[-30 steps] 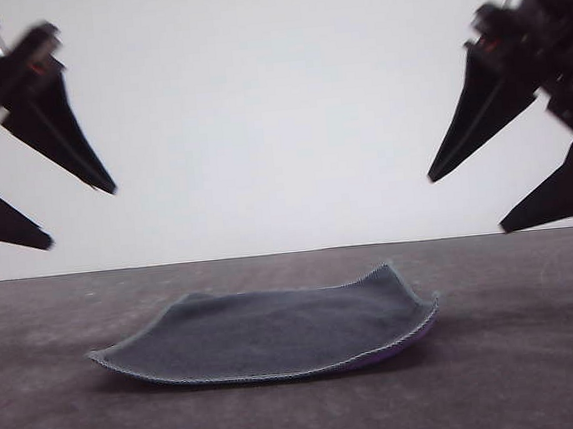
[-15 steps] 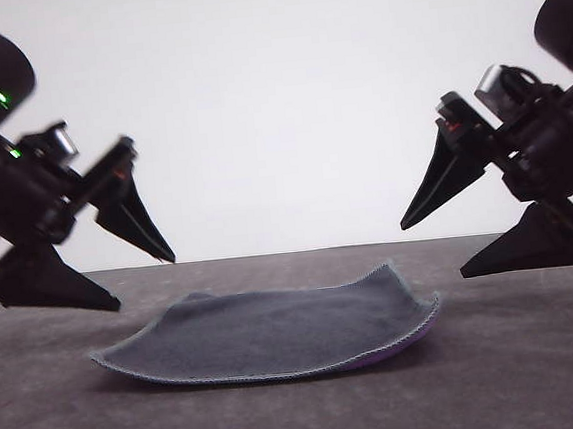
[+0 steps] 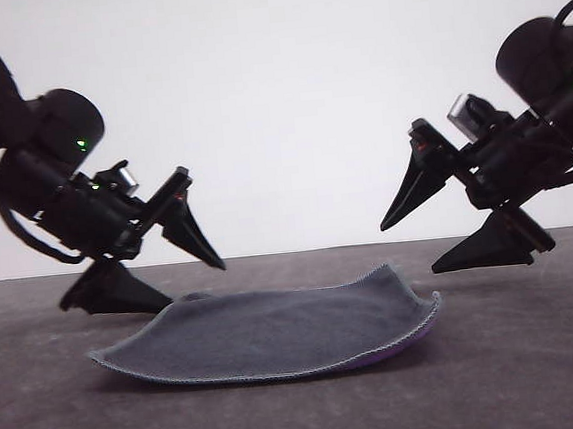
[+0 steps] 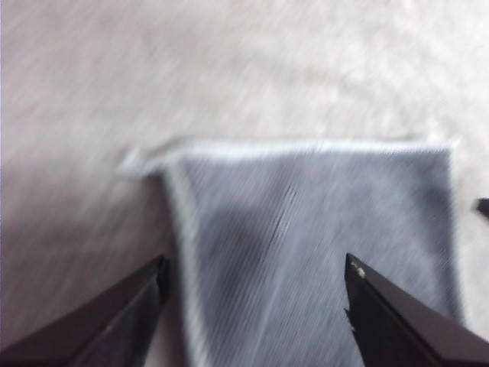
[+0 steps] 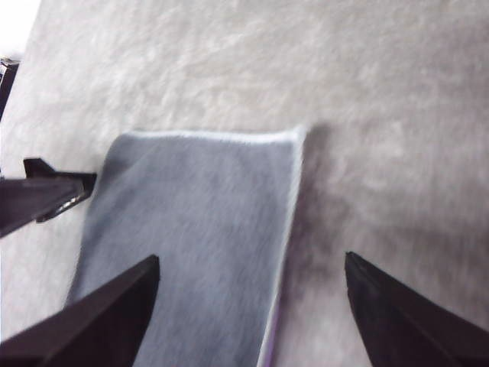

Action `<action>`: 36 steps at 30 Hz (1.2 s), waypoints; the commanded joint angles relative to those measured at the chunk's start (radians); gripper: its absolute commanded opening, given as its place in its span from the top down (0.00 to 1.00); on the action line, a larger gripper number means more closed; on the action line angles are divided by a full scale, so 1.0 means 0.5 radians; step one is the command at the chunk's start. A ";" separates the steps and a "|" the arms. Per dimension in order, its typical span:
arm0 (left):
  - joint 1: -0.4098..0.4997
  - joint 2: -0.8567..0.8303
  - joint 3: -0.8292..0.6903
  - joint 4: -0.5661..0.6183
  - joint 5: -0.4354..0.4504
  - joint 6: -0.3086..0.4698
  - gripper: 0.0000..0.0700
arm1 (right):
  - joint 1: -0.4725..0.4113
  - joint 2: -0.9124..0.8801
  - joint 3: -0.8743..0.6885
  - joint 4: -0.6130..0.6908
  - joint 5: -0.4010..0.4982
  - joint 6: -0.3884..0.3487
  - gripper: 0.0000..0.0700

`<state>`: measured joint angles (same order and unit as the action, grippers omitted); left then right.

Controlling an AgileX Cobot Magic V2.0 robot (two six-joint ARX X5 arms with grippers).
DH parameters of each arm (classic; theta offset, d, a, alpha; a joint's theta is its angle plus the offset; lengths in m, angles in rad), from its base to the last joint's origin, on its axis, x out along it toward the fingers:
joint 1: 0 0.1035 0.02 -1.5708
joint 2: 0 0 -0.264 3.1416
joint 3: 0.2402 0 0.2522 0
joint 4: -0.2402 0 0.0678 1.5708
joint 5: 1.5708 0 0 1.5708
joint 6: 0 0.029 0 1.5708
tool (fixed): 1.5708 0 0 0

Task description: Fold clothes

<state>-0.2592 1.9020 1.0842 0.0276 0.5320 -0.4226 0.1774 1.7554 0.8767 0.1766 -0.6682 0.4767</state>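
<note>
Cloth (image 3: 267, 332): soft, roughly square, lying dark grey-blue face up near the middle of the table; fine napped weave; light-grey stitched edging all round.
Cloth, underside: a thin strip of purple shows beneath the raised edge on the robot's right in the front view.
Cloth, shape: not flat; the far right corner curls upward to a point and the far left corner lifts slightly, so the sheet is dished.
Cloth, wrist views: in the left wrist view (image 4: 306, 245) a pale hem crosses its far edge and one corner is turned out; in the right wrist view (image 5: 191, 229) a straight stitched edge casts a shadow on the table.
Table (image 3: 541, 373): grey-brown, matt, with a felt-like grain; pale and blurred in both wrist views.
Backdrop (image 3: 286, 94): plain white wall behind the table edge.
Left gripper (image 3: 182, 284): black, with tapered, blade-like fingers; spread wide, holding nothing; at the cloth's left edge, lower finger close to the hem, contact uncertain.
Right gripper (image 3: 420, 248): same black wedge form; fingers parted, holding nothing; above the cloth's raised right corner, clear of it.
Left fingers (image 4: 114, 313): straddle one cloth edge.
Right fingers (image 5: 92, 321): straddle the cloth's stitched edge.
Obstructions: none lies on the cloth.
</note>
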 commanded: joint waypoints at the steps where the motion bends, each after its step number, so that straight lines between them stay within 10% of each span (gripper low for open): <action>1: -0.006 0.109 0.064 -0.021 0.019 -0.029 0.34 | 0.003 0.064 0.053 0.019 -0.017 0.013 0.32; 15: -0.004 0.229 0.228 -0.075 0.104 -0.071 0.35 | 0.007 0.412 0.288 0.018 -0.108 0.016 0.32; 21: -0.004 0.229 0.228 -0.074 0.102 -0.070 0.35 | 0.022 0.495 0.400 0.013 -0.164 0.030 0.53; 31: 0.028 0.229 0.228 -0.069 0.037 -0.070 0.83 | 0.049 0.496 0.405 -0.007 -0.019 0.018 0.96; 36: 0.050 0.229 0.228 -0.069 0.036 -0.070 0.98 | 0.057 0.495 0.406 0.004 -0.029 0.018 1.00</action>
<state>-0.2337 1.9892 1.1862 -0.0118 0.5499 -0.4583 0.1999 1.9774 1.0653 0.1681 -0.6808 0.4805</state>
